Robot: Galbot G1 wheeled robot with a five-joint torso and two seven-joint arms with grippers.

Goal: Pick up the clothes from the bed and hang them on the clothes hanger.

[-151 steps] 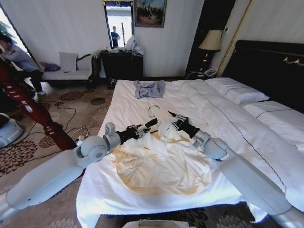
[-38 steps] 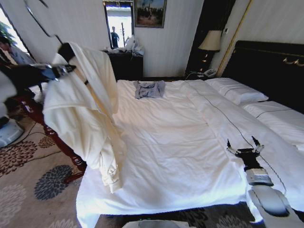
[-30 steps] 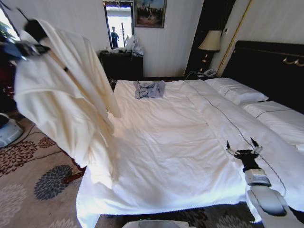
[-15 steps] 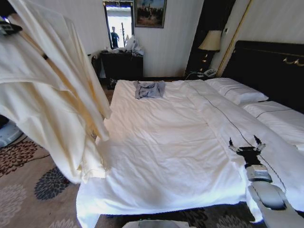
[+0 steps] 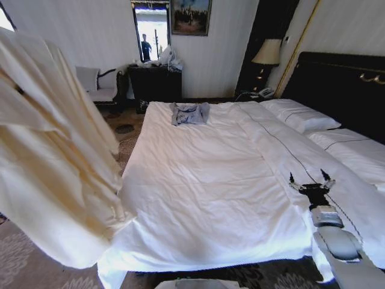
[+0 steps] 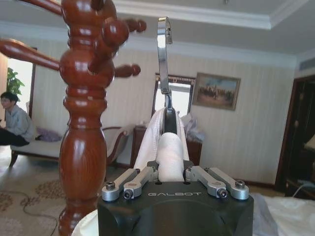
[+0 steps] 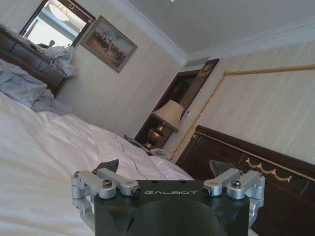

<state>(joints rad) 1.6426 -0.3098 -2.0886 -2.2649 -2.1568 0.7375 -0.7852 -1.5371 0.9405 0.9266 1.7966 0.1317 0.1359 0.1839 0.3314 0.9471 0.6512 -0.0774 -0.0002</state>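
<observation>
White bed (image 5: 204, 198) bare, left gripper (image 6: 170, 177) jaws clamping clothes (image 5: 54, 156) beside wooden post (image 6: 83, 123), right gripper (image 5: 311, 179) jaws wide

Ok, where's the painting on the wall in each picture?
Head view: the painting hangs at the top centre, on the far wall.
Left wrist view: on the far wall, beyond the jaws.
Right wrist view: on the wall past the bed.
Shared landmark: the tall mirror, right beside it.

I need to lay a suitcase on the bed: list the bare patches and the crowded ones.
The wide white-sheeted bed is bare between the small blue-grey garment at its far end and the near edge. Crowded: the right edge, under the open right gripper, and the left edge, beside the hanging pale cream shirt.
</observation>
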